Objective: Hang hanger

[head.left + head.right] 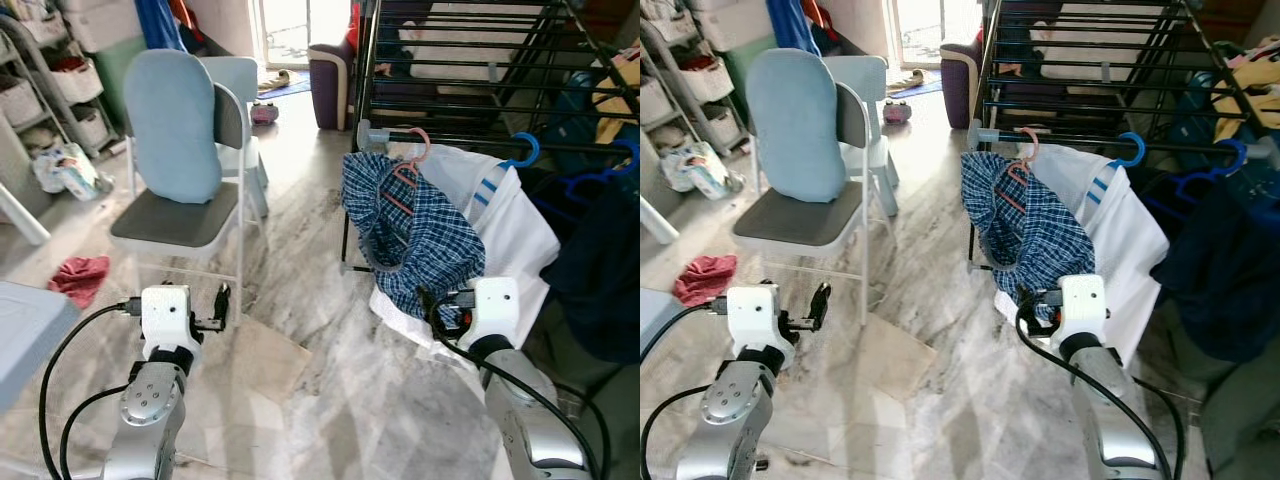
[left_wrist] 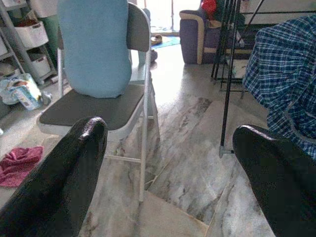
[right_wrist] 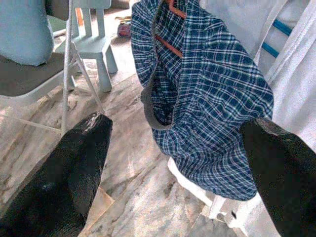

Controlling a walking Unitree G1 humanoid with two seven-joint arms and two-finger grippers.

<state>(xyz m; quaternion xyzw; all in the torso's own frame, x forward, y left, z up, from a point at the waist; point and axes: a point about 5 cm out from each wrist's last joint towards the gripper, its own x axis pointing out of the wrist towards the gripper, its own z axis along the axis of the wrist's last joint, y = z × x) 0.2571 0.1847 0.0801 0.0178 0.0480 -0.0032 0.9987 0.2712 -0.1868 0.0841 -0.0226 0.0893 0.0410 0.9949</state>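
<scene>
Right gripper point(image 3: 173, 168): fingers spread wide, nothing between them, held low just in front of the blue plaid shirt point(image 1: 420, 235). In the right wrist view the shirt's lower edge hangs between the two black fingertips point(image 3: 79, 163), not touched.

Left gripper point(image 2: 168, 173): fingers also spread apart, empty, held low over the marble floor point(image 1: 330, 380) near the front leg of the folding chair point(image 1: 180, 215).

Shirt hangs on a pink hanger point(image 1: 410, 165); its hook sits over the lowest front rail of the black drying rack point(image 1: 450, 60). Shirt bunched, sagging on one side. Just beside it on the same rail: a white garment point(image 1: 510, 230) on a blue hanger point(image 1: 522, 152), touching the plaid shirt. Further along, another blue hanger point(image 1: 615, 165) with dark clothing point(image 1: 600, 270).

Folding chair stands to the robot's left, grey seat, light blue cushion point(image 1: 172, 125) leaning upright against its back. Small pale blue kids' chair point(image 3: 94, 34) behind it. Red cloth point(image 1: 80, 275) lies crumpled on the floor beside the chair. Shelving with baskets point(image 1: 60, 90) at far left. Purple armchair point(image 1: 330, 85) stands by the rack's far corner.
</scene>
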